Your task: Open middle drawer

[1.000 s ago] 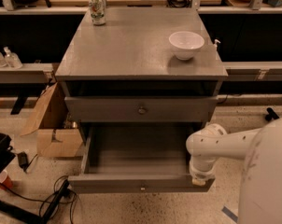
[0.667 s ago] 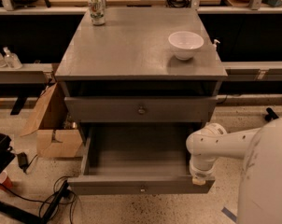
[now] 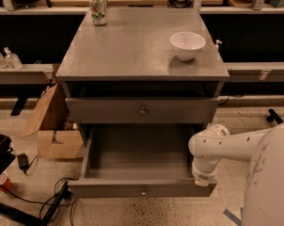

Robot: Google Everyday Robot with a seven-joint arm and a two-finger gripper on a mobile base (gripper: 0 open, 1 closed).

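The middle drawer (image 3: 142, 188) of the grey cabinet stands pulled far out toward me. Its grey box interior (image 3: 141, 149) is bare, and a small round knob (image 3: 143, 192) sits at the centre of its front. My white arm (image 3: 209, 147) reaches down from the right. The gripper (image 3: 201, 180) sits at the drawer's front right corner, against the top edge of the drawer front, mostly hidden by the wrist. The drawer above (image 3: 143, 111), with a bigger knob, is shut. Any lower drawer is hidden under the open one.
On the cabinet top (image 3: 132, 55) stand a white bowl (image 3: 187, 44) at the right and a can (image 3: 98, 10) at the back left. A cardboard box (image 3: 55, 135) and cables (image 3: 52, 201) lie on the floor at the left. A desk runs behind.
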